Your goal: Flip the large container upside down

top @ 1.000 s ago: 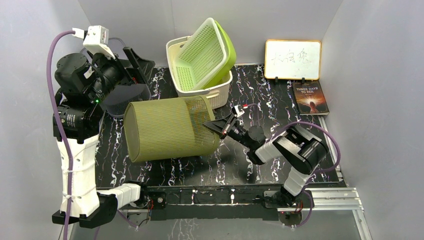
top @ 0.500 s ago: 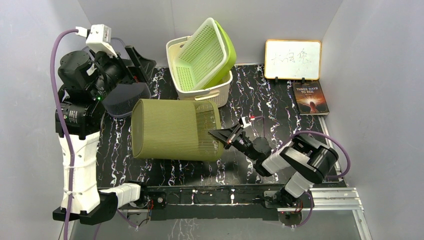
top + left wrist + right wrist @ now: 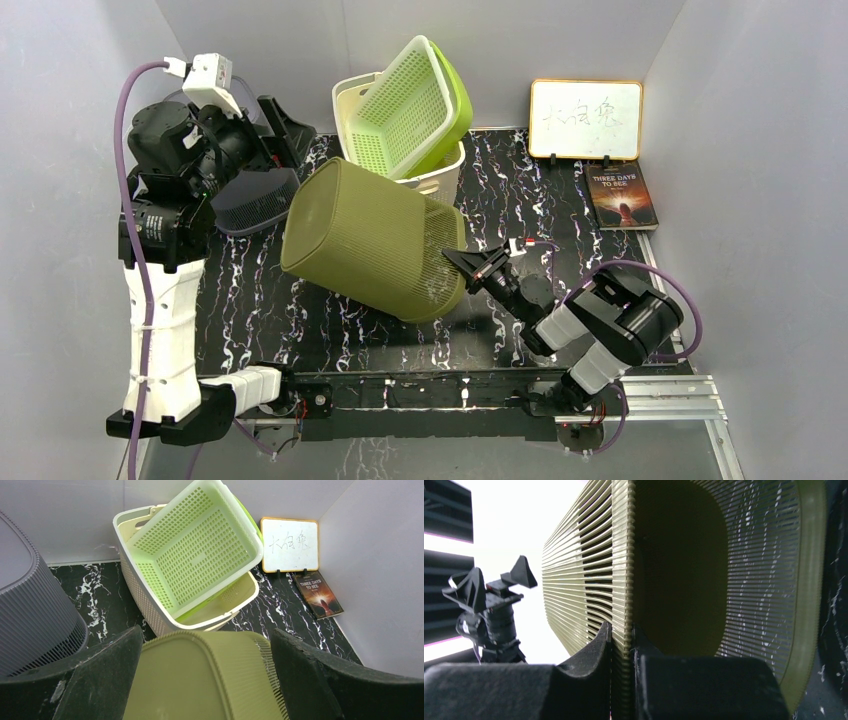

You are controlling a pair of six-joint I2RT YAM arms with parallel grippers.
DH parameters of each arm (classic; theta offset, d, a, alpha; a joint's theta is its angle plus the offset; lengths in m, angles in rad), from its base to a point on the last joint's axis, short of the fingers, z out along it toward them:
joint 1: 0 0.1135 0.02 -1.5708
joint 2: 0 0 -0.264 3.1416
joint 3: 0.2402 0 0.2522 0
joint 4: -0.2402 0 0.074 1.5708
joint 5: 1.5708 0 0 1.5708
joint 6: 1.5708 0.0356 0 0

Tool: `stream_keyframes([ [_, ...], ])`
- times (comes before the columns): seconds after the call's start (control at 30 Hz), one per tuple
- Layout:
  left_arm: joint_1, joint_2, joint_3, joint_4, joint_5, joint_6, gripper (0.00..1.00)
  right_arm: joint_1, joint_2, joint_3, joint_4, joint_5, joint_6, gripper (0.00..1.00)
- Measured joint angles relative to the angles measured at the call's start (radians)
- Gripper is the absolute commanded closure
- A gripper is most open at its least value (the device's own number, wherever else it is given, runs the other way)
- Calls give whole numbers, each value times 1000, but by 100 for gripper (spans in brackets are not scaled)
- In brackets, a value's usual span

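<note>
"THREE DAYS TO SEE" on the book (image 3: 622, 197); handwritten Chinese characters on the whiteboard (image 3: 586, 118).

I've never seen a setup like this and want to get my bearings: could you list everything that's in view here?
olive container: 1, olive green, tilted at the table's middle, open end toward the right arm
grey container: 1, dark grey, rear left, beside the olive one
cream basket: 1, cream, at the back wall
perforated basket: 1, light green, tilted inside the cream basket
whiteboard: 1, white with an orange frame, back right, handwriting on it
book: 1, dark cover, lying in front of the whiteboard
table: 1, black with white veins
left gripper: 1, black, open, above the olive container's closed end
right gripper: 1, black, shut on the olive container's rim
</note>
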Motion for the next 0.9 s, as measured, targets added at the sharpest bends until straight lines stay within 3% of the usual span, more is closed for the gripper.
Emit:
stream_keyframes([
  [0.13, 0, 0, 0, -3, 0, 8, 2, -67, 8, -9, 0, -34, 17, 100],
  [0.33, 0, 0, -5, -3, 0, 13, 2, -151, 21, -37, 1, -87, 27, 69],
  [0.63, 0, -2, -39, 1, 0, 19, 1, -296, 223, -144, -16, -130, -88, 62],
  [0.9, 0, -6, -66, 5, 0, 27, 2, -340, 257, -147, -16, -183, -161, 59],
])
